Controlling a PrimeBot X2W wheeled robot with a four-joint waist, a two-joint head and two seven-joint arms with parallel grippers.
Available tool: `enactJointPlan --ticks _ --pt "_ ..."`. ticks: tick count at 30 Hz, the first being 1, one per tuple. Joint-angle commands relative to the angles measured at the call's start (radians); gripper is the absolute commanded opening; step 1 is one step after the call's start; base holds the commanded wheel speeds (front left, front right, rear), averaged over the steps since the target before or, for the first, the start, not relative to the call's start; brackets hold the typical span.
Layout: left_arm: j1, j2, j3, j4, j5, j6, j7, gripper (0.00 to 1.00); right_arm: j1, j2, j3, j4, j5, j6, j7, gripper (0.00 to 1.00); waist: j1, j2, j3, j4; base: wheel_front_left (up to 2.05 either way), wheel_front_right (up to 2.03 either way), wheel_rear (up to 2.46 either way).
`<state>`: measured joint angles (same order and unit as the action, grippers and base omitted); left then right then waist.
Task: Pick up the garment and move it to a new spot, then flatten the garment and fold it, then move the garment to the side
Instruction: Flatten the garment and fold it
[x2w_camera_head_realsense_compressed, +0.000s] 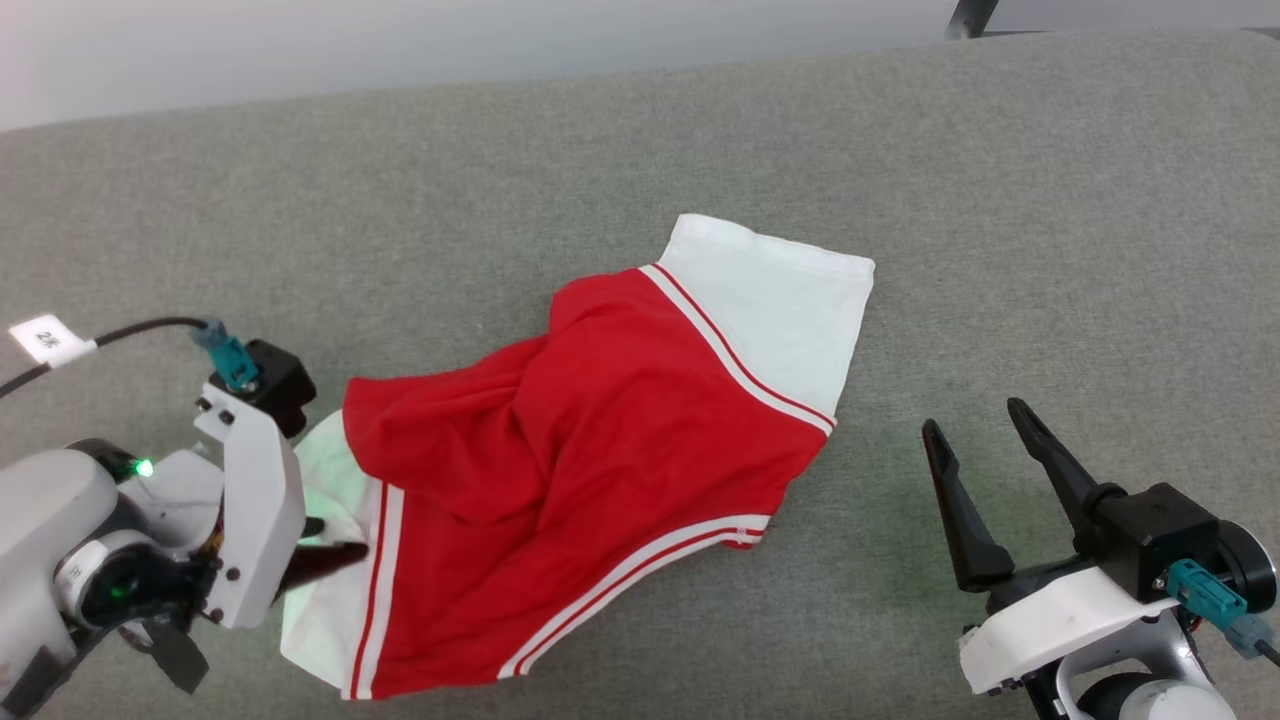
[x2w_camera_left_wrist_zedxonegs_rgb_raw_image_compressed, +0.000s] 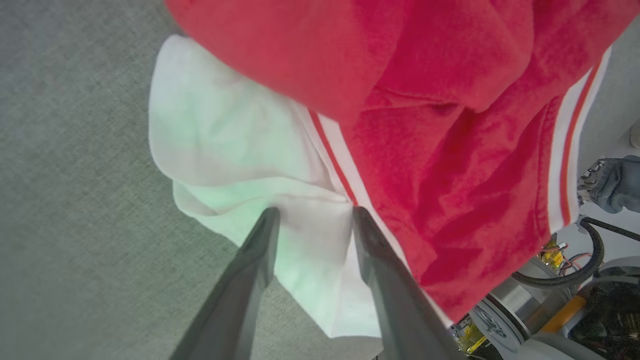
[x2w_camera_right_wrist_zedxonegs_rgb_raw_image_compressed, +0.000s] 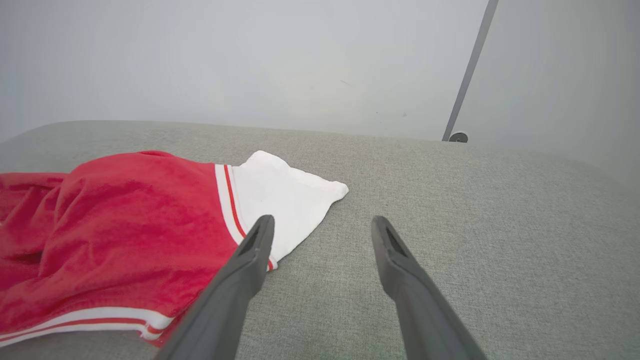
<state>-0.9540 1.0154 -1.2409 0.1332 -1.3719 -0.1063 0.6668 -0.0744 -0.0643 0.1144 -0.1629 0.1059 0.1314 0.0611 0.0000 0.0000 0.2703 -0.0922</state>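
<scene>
Left jaws: our left gripper (x2w_camera_left_wrist_zedxonegs_rgb_raw_image_compressed: 315, 210) stands part open, tips astride a fold of the shirt (x2w_camera_head_realsense_compressed: 600, 430) at its white sleeve (x2w_camera_left_wrist_zedxonegs_rgb_raw_image_compressed: 225, 150).
Right jaws: our right gripper (x2w_camera_right_wrist_zedxonegs_rgb_raw_image_compressed: 322, 219) gapes wide above the grey surface (x2w_camera_right_wrist_zedxonegs_rgb_raw_image_compressed: 475, 225), shirt to its left.

L end effector (x2w_camera_left_wrist_zedxonegs_rgb_raw_image_compressed: 313, 215): fingers apart, gap narrower than R's, tips pointing mostly down, leaning slightly toward R side; white wrist bracket (x2w_camera_head_realsense_compressed: 255, 510) right behind. R end effector (x2w_camera_head_realsense_compressed: 978, 418): fingers wide in a V, black wrist block (x2w_camera_head_realsense_compressed: 1150, 535) behind.
</scene>
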Motion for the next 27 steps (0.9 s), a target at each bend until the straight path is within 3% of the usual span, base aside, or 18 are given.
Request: enactJointPlan --ticks 1,3,4,11,14,20,24,27 --pt "0.002 -0.004 0.001 0.006 0.001 -0.007 -0.006 0.22 0.005 0.003 0.001 -0.005 -0.005 -0.001 -0.004 1.00 0.0000 0.0000 0.000 -0.001 0.00 0.00 0.00" --pt "0.003 -0.006 0.001 0.011 0.004 -0.010 -0.011 0.01 0.006 0.004 0.000 -0.008 -0.007 -0.001 -0.001 1.00 0.0000 0.0000 0.000 -0.001 0.00 0.00 0.00" --pt "0.004 -0.009 0.004 0.016 0.002 -0.009 -0.020 0.00 0.006 0.005 -0.001 -0.010 -0.009 -0.001 0.000 1.00 0.0000 0.0000 0.001 -0.001 0.00 0.00 0.00" --pt "0.007 -0.001 0.018 0.026 -0.027 -0.018 -0.035 0.00 0.016 0.009 -0.004 -0.018 -0.014 -0.001 0.007 1.00 0.0000 0.0000 -0.004 0.006 0.00 0.00 0.00" --pt "0.010 0.027 0.038 0.023 -0.061 -0.018 -0.048 0.00 0.020 0.011 -0.007 -0.022 -0.016 -0.001 0.011 1.00 0.0000 0.0000 -0.008 0.012 0.00 0.00 0.00" --pt "0.054 0.081 0.080 0.034 -0.132 -0.020 -0.123 0.00 0.029 0.013 -0.008 -0.028 -0.021 -0.001 0.018 1.00 0.0000 0.0000 -0.018 0.024 0.00 0.00 0.00" --pt "0.101 0.098 0.091 0.057 -0.175 -0.019 -0.176 0.08 0.032 0.014 -0.006 -0.035 -0.024 -0.001 0.025 1.00 0.0000 0.0000 -0.024 0.032 0.00 0.00 0.00" --pt "0.126 0.098 0.090 0.086 -0.184 -0.011 -0.209 0.06 0.034 0.014 -0.005 -0.038 -0.024 -0.001 0.031 1.00 0.0000 0.0000 -0.028 0.035 0.00 0.00 0.00"
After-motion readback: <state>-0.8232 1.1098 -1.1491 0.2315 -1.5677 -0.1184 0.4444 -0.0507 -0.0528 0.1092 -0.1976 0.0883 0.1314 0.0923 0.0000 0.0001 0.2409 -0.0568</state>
